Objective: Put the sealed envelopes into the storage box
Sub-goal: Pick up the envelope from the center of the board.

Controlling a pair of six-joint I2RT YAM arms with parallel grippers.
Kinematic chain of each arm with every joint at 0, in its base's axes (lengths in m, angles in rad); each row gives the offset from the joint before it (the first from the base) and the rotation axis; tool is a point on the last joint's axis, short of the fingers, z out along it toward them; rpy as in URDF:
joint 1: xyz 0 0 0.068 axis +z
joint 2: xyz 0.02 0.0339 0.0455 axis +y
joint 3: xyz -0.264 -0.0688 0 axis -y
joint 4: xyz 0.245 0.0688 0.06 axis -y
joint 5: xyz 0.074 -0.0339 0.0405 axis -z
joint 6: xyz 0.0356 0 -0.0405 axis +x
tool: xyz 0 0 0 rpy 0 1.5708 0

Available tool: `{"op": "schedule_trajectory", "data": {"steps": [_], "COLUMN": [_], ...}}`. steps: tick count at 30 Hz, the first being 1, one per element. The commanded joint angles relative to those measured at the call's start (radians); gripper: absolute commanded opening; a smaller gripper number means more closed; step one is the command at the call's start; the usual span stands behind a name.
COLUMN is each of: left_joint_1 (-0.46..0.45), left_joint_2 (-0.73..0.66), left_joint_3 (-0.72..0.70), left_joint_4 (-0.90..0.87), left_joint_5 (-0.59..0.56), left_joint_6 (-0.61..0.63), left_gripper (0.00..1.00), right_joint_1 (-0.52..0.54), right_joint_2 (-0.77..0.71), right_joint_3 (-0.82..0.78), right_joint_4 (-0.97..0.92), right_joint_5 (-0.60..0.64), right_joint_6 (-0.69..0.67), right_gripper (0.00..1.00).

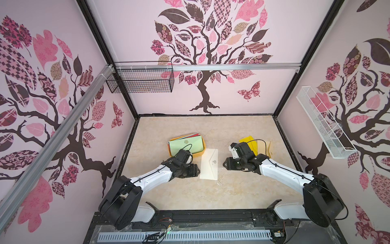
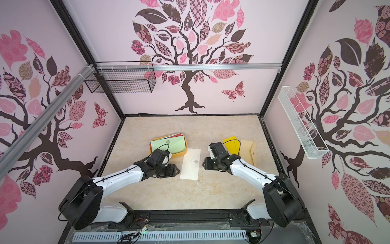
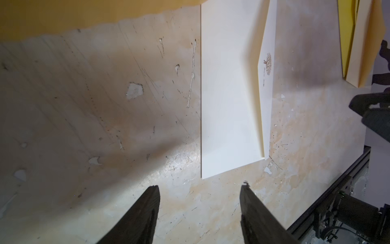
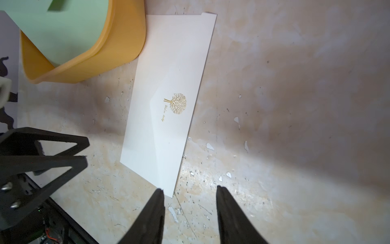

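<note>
The box point(image 4: 126, 42) was stacked, green envelope point(image 1: 185, 145) on top. Cream envelope point(image 1: 209, 166) lay between left gripper point(image 3: 200, 186) and right gripper point(image 4: 190, 188), both spread, empty. Yellow envelope point(image 1: 249, 142) and tan envelope point(image 1: 262, 147) waited far right.

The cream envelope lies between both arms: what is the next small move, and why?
Probably the left gripper should ease forward and pinch the nearest edge of the cream envelope. Its jaws stand open and empty, just short of that edge. The envelope lies flat and unheld beside the storage box, on that arm's side. The right gripper is also open and empty.
</note>
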Motion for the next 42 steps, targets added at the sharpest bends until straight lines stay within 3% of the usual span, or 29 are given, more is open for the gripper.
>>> {"op": "schedule_trajectory", "data": {"steps": [1, 16, 37, 42], "left_joint_1": [-0.015, -0.031, -0.135, -0.138], "left_joint_2": [0.043, 0.169, 0.197, 0.213], "left_joint_3": [0.030, 0.024, 0.053, 0.068], "left_joint_4": [0.080, 0.155, 0.154, 0.164], "left_joint_5": [-0.006, 0.016, -0.012, 0.011], "left_joint_6": [-0.008, -0.029, -0.066, -0.072], "left_gripper": [0.64, 0.62, 0.57, 0.51], "right_joint_1": [-0.006, -0.010, -0.144, -0.147], "right_joint_2": [0.055, 0.286, 0.291, 0.344], "right_joint_3": [0.007, 0.066, -0.010, 0.000], "right_joint_4": [0.098, 0.200, 0.235, 0.271], "right_joint_5": [0.011, -0.046, -0.081, -0.180], "right_joint_6": [0.093, 0.121, 0.094, 0.125], "right_gripper": [0.45, 0.46, 0.46, 0.46]}}
